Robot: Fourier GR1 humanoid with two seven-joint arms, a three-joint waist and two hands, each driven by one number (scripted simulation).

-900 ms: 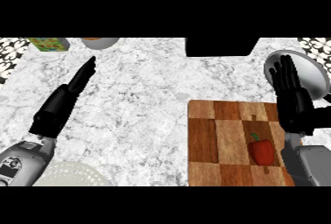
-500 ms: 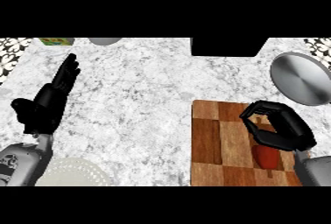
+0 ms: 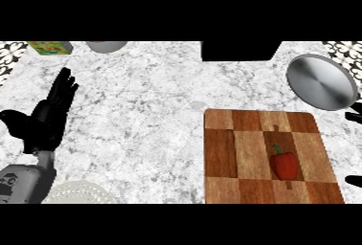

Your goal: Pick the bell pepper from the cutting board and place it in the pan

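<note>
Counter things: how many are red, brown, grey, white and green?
Red: 1, the bell pepper.
Brown: 1, the cutting board.
Grey: 2, the pan and a bowl.
White: 1, a plate.
Green: 1, a box.
Total: 6.

The counter (image 3: 141,95) holds one bell pepper (image 3: 285,162), one cutting board (image 3: 233,158), one pan (image 3: 322,81), one white plate (image 3: 79,194), one grey bowl (image 3: 107,46) and one patterned box (image 3: 50,47); two hands show, left hand (image 3: 48,117) and right hand (image 3: 356,116), the latter barely in view
</note>
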